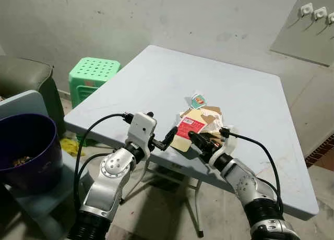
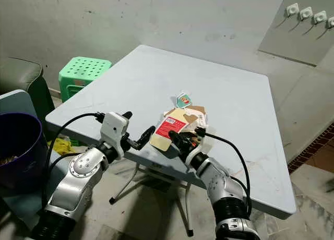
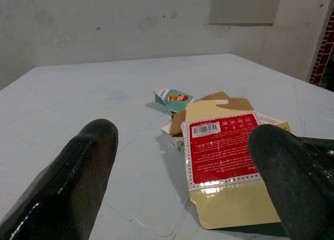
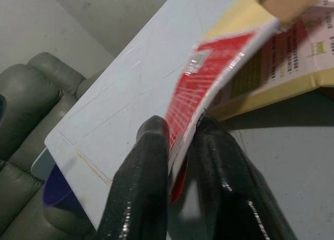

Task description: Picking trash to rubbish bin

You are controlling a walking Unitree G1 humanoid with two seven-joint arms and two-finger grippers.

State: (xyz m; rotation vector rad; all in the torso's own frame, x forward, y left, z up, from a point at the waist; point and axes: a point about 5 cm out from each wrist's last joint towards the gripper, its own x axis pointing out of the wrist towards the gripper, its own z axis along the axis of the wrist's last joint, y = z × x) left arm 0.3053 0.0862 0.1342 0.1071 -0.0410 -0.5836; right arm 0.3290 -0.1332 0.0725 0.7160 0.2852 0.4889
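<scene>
Grippers sit nearest, at the table's [image 1: 156, 88] front edge. The right gripper [image 4: 180, 146] pinches the red-and-tan packet [image 1: 189, 128] by its near edge, fingers pressed on the card. The left gripper [image 3: 182, 162] is spread wide just left of it, holding nothing. Beyond lies more flattened card [image 1: 209, 116], then a small teal wrapper [image 1: 198, 100]. The bin [image 1: 26, 146] stands well left, below table height. With so thin a grip, the packet could slip or drag the card beneath off the edge. The right wrist view shows the pinch; the left wrist view shows the barcode.
</scene>
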